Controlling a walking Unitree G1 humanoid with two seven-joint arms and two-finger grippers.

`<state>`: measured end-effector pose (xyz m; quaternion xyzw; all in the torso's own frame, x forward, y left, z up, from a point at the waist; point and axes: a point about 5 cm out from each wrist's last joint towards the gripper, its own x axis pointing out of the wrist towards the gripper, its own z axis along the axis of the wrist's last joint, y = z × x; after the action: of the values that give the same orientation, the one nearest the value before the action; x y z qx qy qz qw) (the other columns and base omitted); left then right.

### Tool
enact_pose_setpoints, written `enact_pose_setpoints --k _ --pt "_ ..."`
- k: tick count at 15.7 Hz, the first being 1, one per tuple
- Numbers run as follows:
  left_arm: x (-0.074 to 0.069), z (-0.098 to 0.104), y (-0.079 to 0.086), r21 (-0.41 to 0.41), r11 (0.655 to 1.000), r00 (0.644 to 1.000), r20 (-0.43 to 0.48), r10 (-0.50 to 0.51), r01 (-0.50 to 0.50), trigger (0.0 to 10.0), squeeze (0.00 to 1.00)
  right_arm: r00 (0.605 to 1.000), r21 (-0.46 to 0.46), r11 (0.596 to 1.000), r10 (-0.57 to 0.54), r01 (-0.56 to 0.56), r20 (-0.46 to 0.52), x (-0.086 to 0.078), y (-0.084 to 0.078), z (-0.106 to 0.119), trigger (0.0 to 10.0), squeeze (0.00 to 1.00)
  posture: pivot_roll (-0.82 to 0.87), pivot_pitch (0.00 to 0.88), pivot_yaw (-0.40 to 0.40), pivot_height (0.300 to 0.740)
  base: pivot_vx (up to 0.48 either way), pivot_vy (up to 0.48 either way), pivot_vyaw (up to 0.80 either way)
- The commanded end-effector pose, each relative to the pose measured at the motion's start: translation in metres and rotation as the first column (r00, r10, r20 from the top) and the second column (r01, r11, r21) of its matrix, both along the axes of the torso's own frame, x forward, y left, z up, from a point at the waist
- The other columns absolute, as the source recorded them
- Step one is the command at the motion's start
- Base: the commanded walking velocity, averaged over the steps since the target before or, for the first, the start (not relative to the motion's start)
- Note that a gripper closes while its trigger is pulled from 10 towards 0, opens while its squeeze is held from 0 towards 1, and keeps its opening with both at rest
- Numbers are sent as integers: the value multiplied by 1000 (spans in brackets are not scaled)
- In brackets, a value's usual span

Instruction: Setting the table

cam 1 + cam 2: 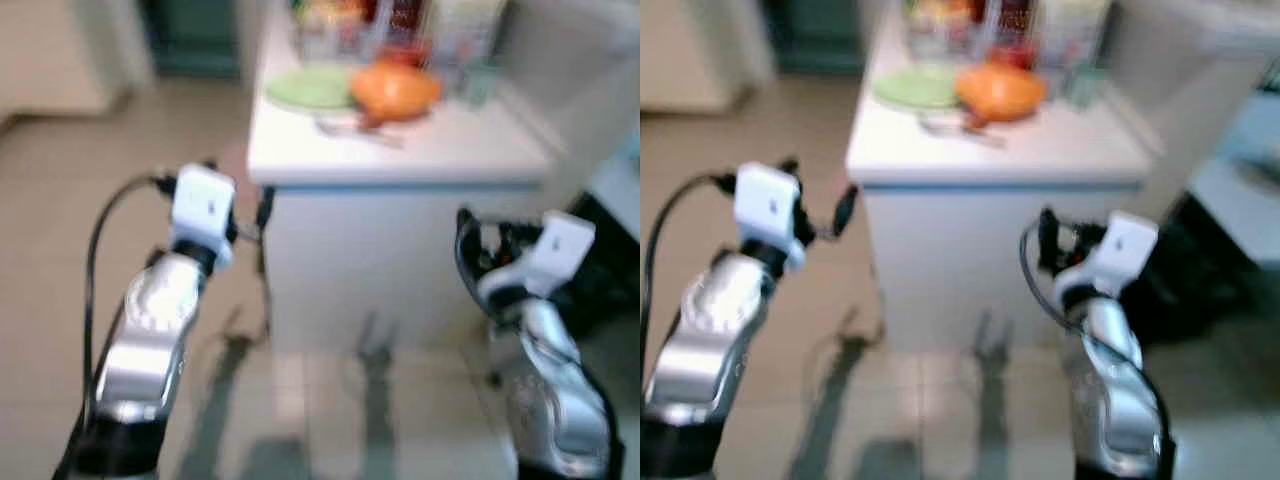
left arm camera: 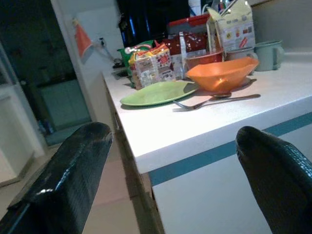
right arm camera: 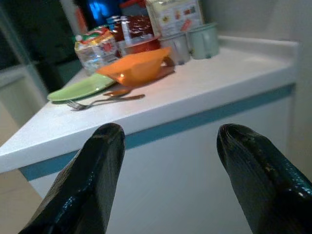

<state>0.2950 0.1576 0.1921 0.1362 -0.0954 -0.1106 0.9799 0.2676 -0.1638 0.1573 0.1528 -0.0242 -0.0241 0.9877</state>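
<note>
A white counter with a teal stripe under its edge stands in front of me. On it lie a green plate, an orange bowl, a fork and a spoon beside the bowl. My left gripper is open and empty, held below and in front of the counter's left corner. On the other side, my right gripper is also open and empty, low before the counter's front face. Both silver arms are raised toward the counter without touching it.
Behind the bowl stand snack packets, a red bowl, a carton and two pale green mugs. Beige tiled floor runs along the counter's left side. Dark furniture sits at the right.
</note>
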Motion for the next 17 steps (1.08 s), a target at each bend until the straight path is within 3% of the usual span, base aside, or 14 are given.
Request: enact_pose_setpoints --k 1,4,6,8,10,12,17 --pt "1 3 1 -38 999 999 3 38 -38 10000 0 999 -46 998 34 -35 -21 6 4 2 10000 0 24 0 -23 740 0 0 0" --pt "-1 1 4 -47 996 998 -5 70 -70 10000 0 992 -120 985 122 -123 -12 12 11 8 10000 0 29 0 -27 740 0 0 0" --pt "0 2 8 -43 990 991 13 132 -131 10000 0 990 -114 984 141 -138 15 18 12 17 10000 0 25 0 -34 740 0 0 0" --pt "1 7 12 -94 982 985 36 170 -166 10000 0 990 -104 986 135 -129 45 25 11 25 10000 0 5 0 -27 740 0 0 0" --pt "2 13 3 -96 987 990 51 131 -125 10000 0 985 -110 984 150 -141 79 36 7 42 10000 0 15 0 -32 740 131 0 -228" --pt "3 17 1 -91 990 991 59 116 -111 10000 0 985 -115 982 160 -151 69 40 8 43 10000 0 21 0 -39 740 296 0 -544" --pt "-1 10 9 -94 985 988 41 149 -144 10000 0 974 -89 972 222 -217 54 45 16 42 10000 0 29 0 -61 740 321 0 0"
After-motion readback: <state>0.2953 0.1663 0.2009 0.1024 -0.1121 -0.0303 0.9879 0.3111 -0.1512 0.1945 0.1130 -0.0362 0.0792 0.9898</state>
